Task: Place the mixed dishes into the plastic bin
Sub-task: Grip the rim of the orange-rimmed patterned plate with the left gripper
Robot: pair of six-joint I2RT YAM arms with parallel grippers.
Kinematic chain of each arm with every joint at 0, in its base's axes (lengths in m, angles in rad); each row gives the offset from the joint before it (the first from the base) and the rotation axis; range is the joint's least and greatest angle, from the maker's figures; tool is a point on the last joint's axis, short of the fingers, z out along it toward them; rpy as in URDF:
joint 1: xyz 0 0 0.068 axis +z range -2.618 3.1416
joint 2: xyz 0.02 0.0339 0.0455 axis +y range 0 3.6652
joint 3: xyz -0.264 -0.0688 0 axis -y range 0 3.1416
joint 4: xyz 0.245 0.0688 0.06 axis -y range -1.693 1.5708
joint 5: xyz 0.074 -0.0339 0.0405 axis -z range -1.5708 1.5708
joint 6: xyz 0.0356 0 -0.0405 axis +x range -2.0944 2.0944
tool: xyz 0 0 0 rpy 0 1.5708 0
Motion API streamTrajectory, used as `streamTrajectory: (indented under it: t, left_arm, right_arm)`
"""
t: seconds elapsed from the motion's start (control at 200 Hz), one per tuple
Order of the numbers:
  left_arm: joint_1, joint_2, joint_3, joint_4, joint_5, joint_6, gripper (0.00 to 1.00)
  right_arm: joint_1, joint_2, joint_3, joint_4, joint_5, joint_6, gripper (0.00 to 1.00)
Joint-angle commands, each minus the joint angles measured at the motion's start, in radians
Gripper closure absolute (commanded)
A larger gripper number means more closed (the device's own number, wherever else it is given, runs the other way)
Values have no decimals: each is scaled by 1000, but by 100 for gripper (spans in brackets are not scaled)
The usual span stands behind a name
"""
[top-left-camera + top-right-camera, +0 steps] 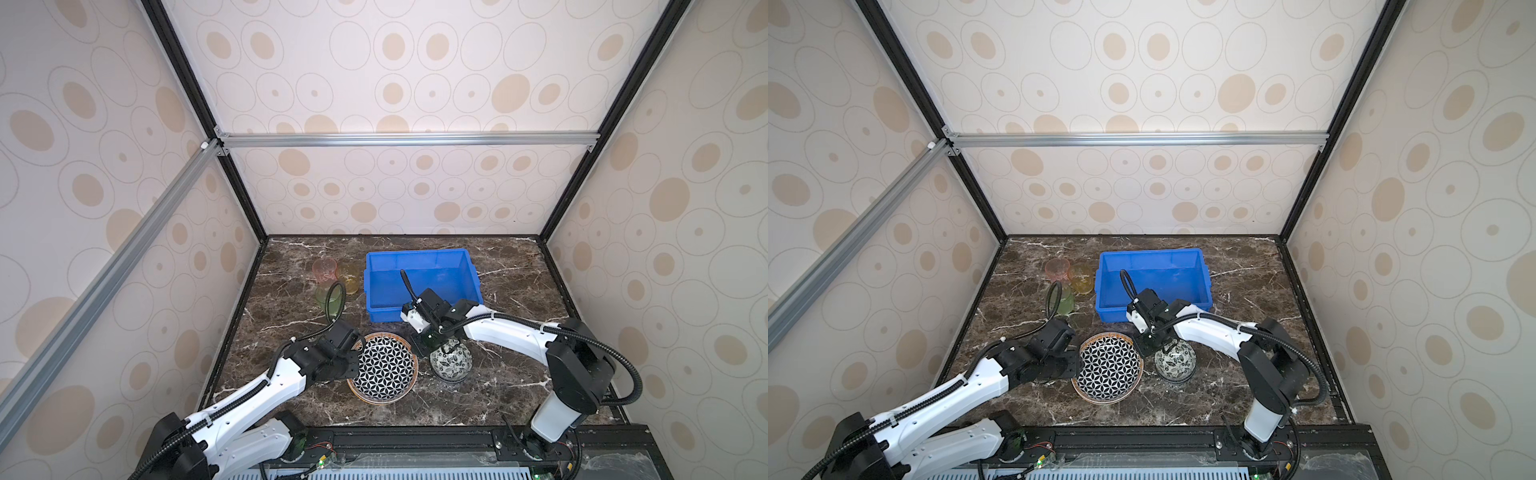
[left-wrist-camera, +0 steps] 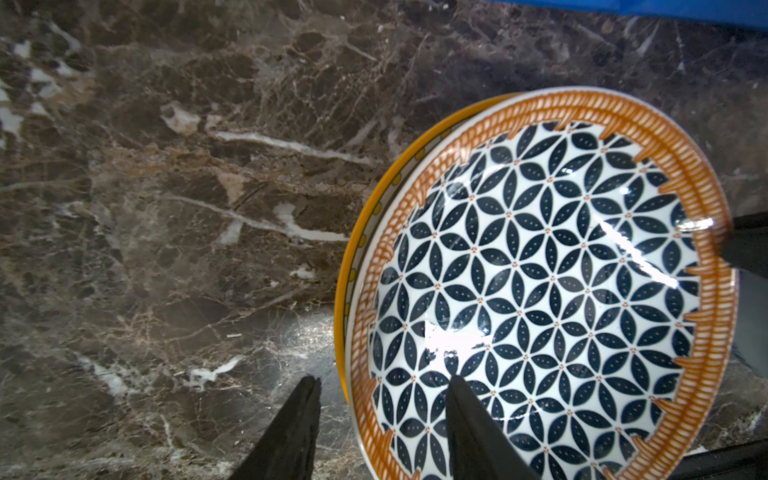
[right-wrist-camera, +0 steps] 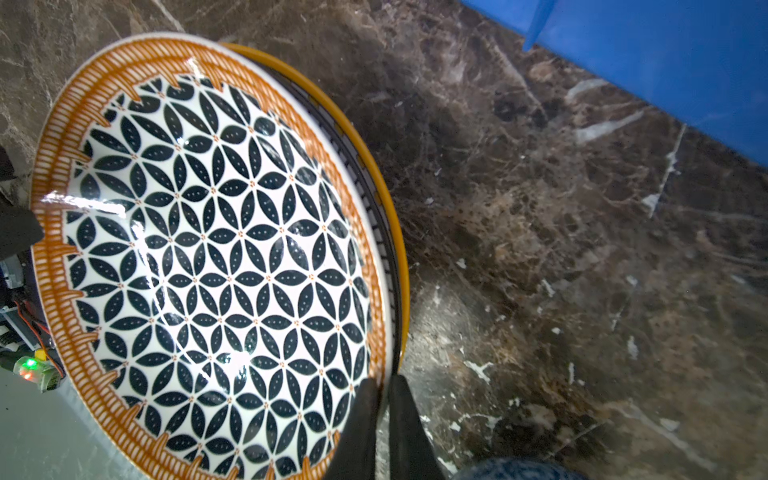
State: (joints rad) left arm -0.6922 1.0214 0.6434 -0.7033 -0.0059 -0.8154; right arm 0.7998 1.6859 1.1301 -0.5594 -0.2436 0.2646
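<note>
A black-white geometric plate (image 1: 382, 370) (image 1: 1108, 370) with an orange rim tops a stack at the table's front; a striped plate (image 3: 384, 232) and a yellow-rimmed plate (image 2: 341, 291) lie under it. My right gripper (image 3: 384, 384) (image 1: 419, 347) is shut on the top plate's right rim, which is raised off the stack there. My left gripper (image 2: 382, 382) (image 1: 353, 361) is open, its fingers straddling the left rim without touching. A floral black-white bowl (image 1: 451, 359) sits right of the plates. The blue plastic bin (image 1: 419, 253) (image 1: 1150, 252) stands behind, with nothing inside.
Pink (image 1: 325, 270), amber (image 1: 351, 280) and green (image 1: 328, 295) tumblers cluster left of the bin, the left arm's cable looping over the green one. A blue-speckled bowl edge (image 3: 515, 469) shows close beside the right fingers. Patterned walls enclose the dark marble table (image 1: 519, 374).
</note>
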Motion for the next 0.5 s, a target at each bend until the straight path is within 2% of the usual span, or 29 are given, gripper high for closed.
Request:
streamTrajectory:
  t: [0.0, 0.09, 0.17, 0.495]
  left_arm:
    - [-13, 10, -2, 3, -22, -28, 51]
    - [-15, 16, -2, 4, -26, -29, 51]
    - [-16, 16, -8, 12, -24, -33, 55]
    - [-17, -11, -22, -1, -29, -58, 55]
  right_arm:
    - [16, 29, 4, -9, -29, -2, 91]
    - [16, 33, 7, -10, -33, -4, 92]
    - [18, 39, 4, -8, -38, -2, 93]
    - [22, 48, 7, -7, -50, 0, 93]
